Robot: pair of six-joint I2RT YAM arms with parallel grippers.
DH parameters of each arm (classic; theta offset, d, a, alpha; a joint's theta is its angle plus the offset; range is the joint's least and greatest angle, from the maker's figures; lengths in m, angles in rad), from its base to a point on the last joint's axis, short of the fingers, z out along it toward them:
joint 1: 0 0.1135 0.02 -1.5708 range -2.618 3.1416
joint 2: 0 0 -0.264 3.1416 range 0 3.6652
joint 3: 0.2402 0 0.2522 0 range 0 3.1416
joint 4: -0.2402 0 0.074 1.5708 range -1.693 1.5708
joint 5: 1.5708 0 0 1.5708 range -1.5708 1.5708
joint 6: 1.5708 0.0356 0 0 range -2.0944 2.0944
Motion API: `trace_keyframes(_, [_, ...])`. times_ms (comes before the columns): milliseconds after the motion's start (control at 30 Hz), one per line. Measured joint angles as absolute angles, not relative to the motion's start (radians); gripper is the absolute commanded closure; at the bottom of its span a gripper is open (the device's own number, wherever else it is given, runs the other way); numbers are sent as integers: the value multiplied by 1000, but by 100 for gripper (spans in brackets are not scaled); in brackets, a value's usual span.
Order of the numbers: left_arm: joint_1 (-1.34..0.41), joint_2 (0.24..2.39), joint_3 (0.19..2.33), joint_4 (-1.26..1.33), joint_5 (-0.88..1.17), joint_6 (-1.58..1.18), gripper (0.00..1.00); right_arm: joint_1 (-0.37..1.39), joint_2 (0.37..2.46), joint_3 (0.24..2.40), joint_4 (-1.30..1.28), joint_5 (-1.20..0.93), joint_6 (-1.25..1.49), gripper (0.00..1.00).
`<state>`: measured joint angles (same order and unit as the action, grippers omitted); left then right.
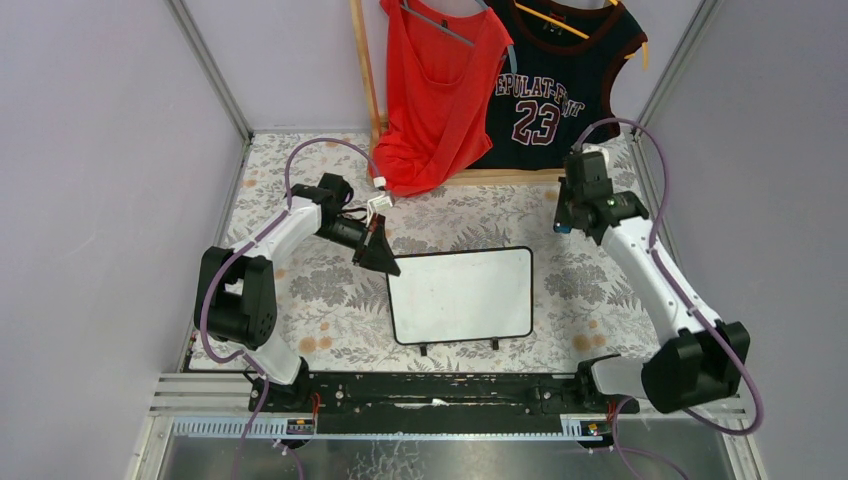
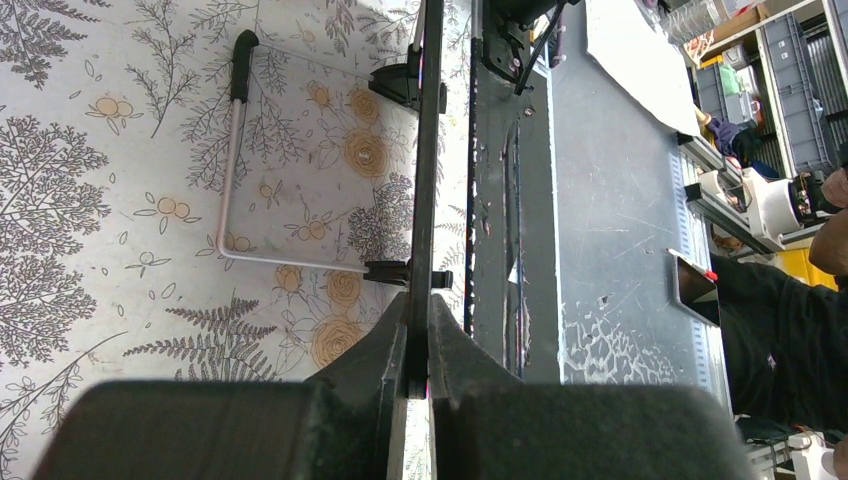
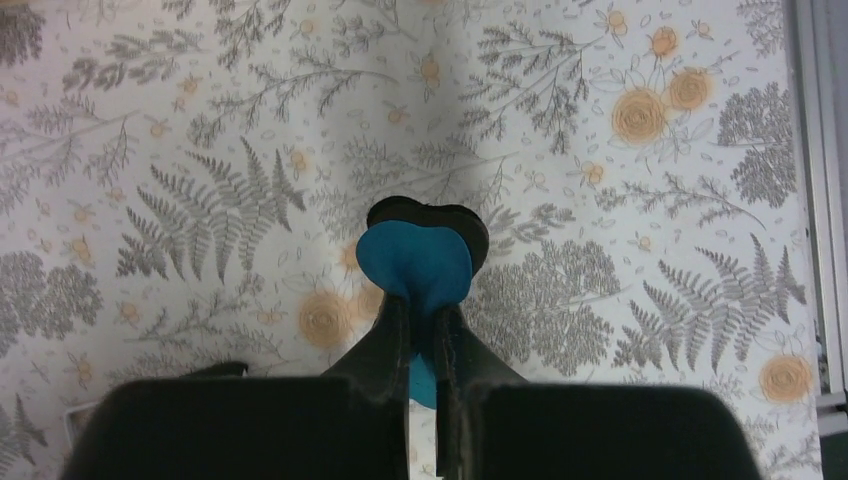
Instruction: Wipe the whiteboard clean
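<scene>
The left gripper [image 1: 384, 260] pinched the whiteboard [image 1: 465, 297] at its corner, arm bent inward. The right gripper [image 1: 562, 225], arm stretched forward, clamped a blue pad [image 3: 415, 262].

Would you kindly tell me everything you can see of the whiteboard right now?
The whiteboard is a small white rectangle in a thin black frame with rounded corners, and two small black feet stick out from its near edge. Its face looks blank, with no writing visible. It sits mid-table on the floral cloth, slightly askew. The left gripper is shut on its far left corner.
</scene>
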<state>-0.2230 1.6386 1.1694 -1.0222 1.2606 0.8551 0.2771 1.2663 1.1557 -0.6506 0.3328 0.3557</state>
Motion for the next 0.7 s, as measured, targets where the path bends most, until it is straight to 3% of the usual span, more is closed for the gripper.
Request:
trace_keyframes(300, [-229, 1631, 1159, -950, 1250, 765, 100, 55, 1493, 1229, -615, 101, 303, 100])
trace_keyframes(500, [-229, 1626, 1158, -933, 1245, 747, 100, 41, 1605, 1180, -561, 31, 303, 100])
trace_keyframes(700, [-229, 1623, 1153, -924, 1245, 740, 100, 40, 1666, 1132, -525, 7, 303, 93])
